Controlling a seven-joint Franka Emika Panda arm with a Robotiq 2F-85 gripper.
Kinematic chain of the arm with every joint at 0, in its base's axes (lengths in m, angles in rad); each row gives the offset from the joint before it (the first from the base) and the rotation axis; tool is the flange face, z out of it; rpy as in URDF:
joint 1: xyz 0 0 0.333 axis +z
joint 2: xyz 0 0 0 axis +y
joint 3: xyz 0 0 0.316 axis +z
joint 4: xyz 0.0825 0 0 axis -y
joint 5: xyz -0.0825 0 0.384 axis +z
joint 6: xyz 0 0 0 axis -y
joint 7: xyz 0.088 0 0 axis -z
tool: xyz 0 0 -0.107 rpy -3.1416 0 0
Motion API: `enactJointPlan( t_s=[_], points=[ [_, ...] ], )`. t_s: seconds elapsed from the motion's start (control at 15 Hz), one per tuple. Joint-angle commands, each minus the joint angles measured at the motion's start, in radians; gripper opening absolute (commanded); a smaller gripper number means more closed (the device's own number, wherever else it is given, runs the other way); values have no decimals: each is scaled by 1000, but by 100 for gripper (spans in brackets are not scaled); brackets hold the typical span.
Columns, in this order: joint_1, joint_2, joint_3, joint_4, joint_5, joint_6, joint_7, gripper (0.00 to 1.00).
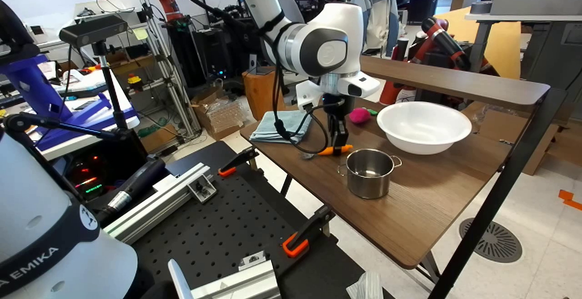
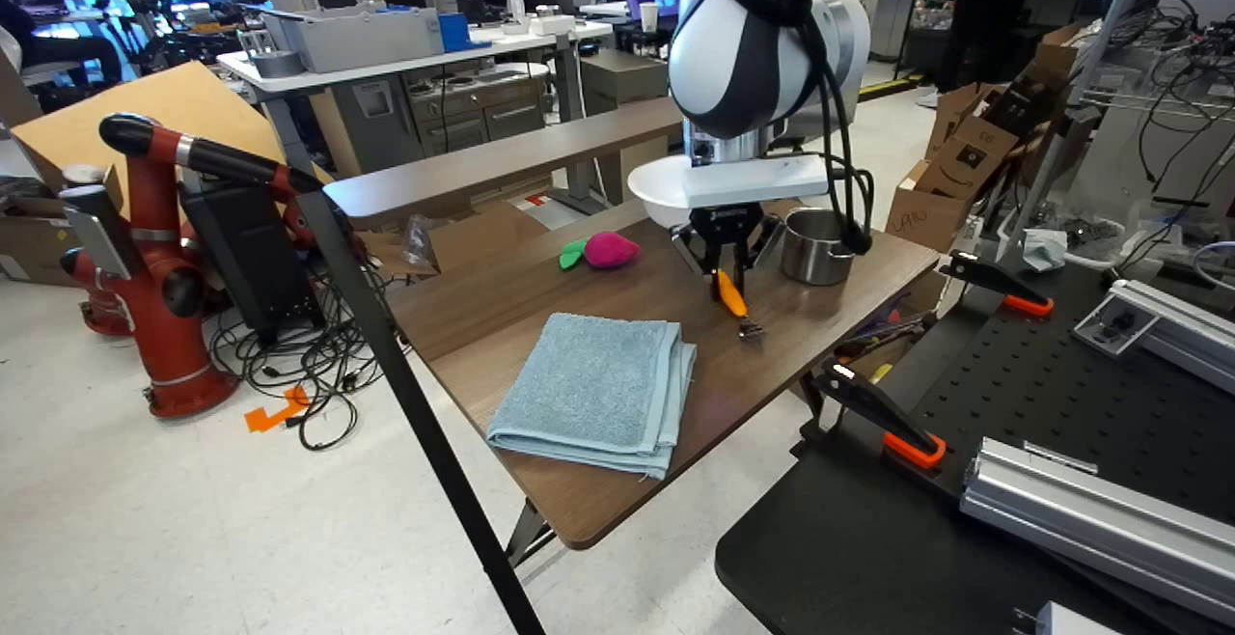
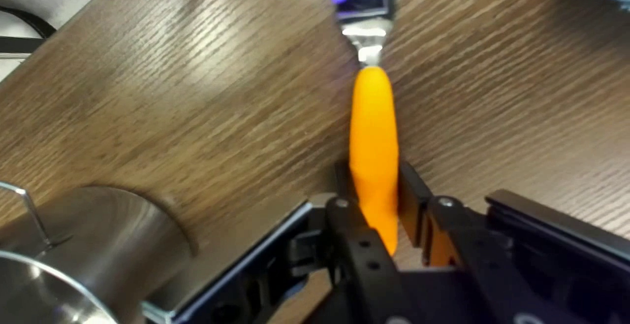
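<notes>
The gripper (image 3: 374, 174) was clamped on a fork (image 3: 372, 117), one finger against each side of its orange handle, toward the end away from the tines. The fork was near the long edge of the table (image 1: 409, 217) that faced the black perforated board (image 1: 236, 226), tines angled toward that edge; whether it touched the surface could not be told. It was probably light, stiff and not fragile, its smooth handle perhaps a little slippery, and the thick middle of that handle looked the surest place to hold. A steel pot (image 1: 369, 183) stood just beside the gripper near the same edge, its loop handles apt to snag, and dark cables (image 2: 855, 237) hung low nearby. A folded blue towel (image 2: 593, 384) lay by a corner at one end of that edge, while a white bowl (image 1: 420, 126) and a pink object (image 2: 612, 249) with a green top sat toward the opposite long edge.
</notes>
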State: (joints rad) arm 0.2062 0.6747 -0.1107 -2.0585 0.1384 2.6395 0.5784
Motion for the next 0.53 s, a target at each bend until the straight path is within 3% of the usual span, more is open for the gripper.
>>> enactJointPlan(
  t_s=[0.0,0.47],
  points=[
    [9,2,-11,-4,-11,33,10,3],
    [-16,-163,30,-90,17,28,-36,6]
  ],
)
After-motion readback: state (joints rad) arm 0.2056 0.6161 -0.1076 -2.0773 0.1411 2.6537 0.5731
